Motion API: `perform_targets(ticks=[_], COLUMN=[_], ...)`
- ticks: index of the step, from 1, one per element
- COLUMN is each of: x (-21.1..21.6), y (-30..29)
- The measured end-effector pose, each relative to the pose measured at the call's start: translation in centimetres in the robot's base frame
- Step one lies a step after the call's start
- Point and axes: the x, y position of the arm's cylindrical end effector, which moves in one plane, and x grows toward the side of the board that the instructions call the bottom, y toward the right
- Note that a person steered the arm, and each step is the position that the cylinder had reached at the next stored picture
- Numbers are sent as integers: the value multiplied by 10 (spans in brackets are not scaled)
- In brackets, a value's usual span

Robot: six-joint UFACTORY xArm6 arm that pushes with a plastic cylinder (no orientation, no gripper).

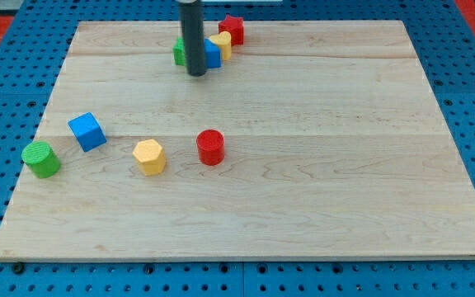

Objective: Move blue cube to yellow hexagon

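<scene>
The blue cube [87, 131] lies at the view's left on the wooden board [320, 181]. The yellow hexagon [149, 157] lies a short way to its right and a little lower, apart from it. My tip [196, 73] is near the view's top, far above and right of both blocks. It stands just in front of a cluster of blocks there.
A green cylinder [40, 158] sits left of the blue cube near the board's left edge. A red cylinder [210, 147] sits right of the yellow hexagon. At the top, a green block [178, 52], a blue block [213, 54], a yellow block [222, 43] and a red star [232, 29] cluster together.
</scene>
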Motion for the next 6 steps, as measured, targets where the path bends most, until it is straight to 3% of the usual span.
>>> perform_targets(ticks=[1,3,4,6], x=[49,65,116,138], y=[-23,-186,-153,-19])
